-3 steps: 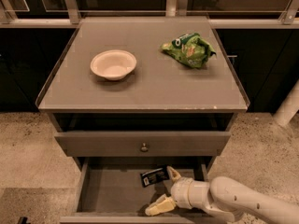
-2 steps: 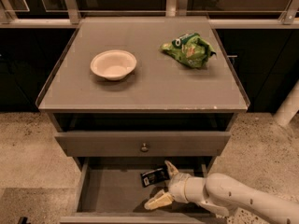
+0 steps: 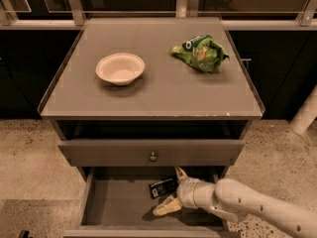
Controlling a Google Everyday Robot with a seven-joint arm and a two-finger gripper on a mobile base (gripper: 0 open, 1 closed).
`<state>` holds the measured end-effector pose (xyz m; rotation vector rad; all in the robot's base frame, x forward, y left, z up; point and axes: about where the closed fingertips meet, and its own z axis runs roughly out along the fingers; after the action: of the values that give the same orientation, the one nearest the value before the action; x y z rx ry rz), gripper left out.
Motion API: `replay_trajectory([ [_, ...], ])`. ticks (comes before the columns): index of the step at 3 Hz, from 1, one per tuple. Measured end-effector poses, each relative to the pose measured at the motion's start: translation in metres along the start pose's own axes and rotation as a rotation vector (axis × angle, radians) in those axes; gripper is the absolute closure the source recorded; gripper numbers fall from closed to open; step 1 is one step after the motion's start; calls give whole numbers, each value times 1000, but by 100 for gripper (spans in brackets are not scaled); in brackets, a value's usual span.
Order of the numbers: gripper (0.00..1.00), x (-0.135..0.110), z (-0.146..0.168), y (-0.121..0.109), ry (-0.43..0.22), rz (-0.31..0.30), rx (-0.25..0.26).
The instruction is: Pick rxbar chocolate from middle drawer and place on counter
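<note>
Inside the open drawer (image 3: 115, 203), gripper (image 3: 168, 192) sits w/ fingers spread wide, gripping nothing. Snack bar (image 3: 162, 187) lies btwn them, near drawer's back.

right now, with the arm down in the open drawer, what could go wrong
The gripper sits in the middle drawer, open jaws straddling the rxbar chocolate's right end; closing may pinch only an edge and drop it.
The knobbed drawer front is close above; lifting straight up might hit it.
</note>
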<state>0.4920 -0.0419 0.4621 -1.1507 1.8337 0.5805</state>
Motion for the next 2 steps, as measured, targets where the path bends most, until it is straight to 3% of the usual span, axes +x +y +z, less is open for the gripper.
replay_trajectory([
  [2, 0, 16, 23, -3, 27, -40, -20],
])
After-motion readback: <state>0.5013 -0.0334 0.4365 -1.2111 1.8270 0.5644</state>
